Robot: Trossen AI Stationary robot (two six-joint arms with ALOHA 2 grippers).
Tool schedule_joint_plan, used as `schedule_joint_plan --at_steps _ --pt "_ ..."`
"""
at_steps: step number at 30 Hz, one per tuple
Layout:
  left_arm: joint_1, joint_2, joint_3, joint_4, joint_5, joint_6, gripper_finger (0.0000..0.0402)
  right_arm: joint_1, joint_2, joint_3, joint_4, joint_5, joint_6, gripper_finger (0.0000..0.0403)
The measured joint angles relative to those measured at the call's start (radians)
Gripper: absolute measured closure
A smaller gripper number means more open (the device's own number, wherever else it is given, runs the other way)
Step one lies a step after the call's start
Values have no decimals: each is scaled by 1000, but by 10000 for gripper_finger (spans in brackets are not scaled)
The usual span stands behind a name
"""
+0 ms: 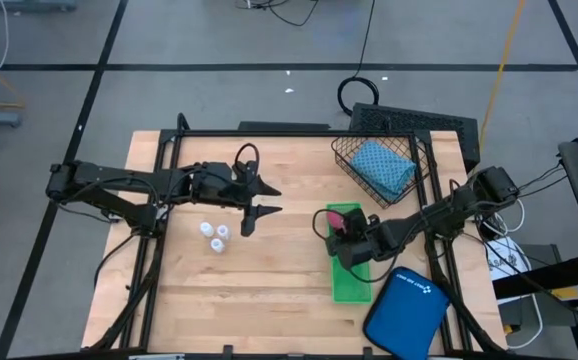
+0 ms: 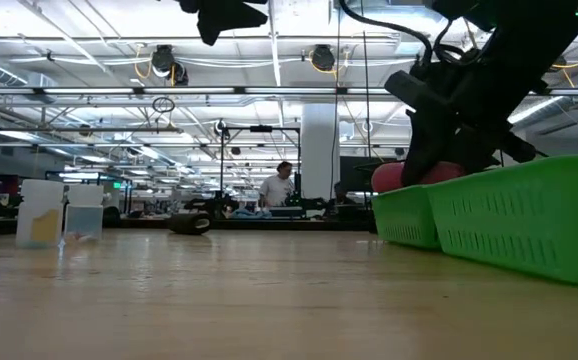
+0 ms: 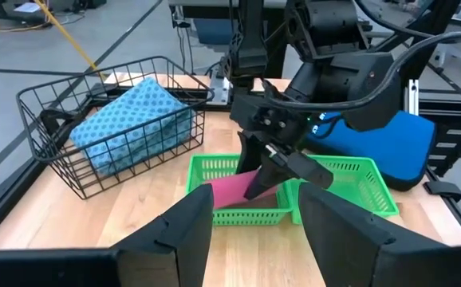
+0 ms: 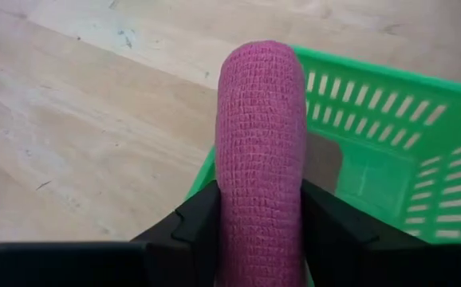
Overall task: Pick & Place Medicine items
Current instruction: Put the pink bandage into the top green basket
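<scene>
Pink roll held over green tray

The pink roll (image 4: pixel 261 151) is grasped by the right end effector (image 4: pixel 254 219) above the green tray (image 4: pixel 390 135); the left end effector (image 1: pixel 259 200) is held released above the surface (image 1: pixel 269 290).

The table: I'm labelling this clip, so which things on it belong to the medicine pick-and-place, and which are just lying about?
Belonging to the job:
- pink roll, between the right gripper's fingers, over the green tray
- white bottles
- teal pouch, in the wire basket

Lying about:
- blue case
- the basket and tray, as containers
</scene>
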Motion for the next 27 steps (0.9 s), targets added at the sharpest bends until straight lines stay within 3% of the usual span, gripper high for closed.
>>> schedule_joint_plan --at_steps 5,14,27 --pt "0 0 0 -14 0 -4 206 -24 0 0 -19 -10 0 258" --pt "0 0 0 -24 0 -14 206 -54 -15 2 -90 -152 3 282" --pt "7 0 0 -31 -1 -13 206 -53 -144 2 -183 -126 34 287"
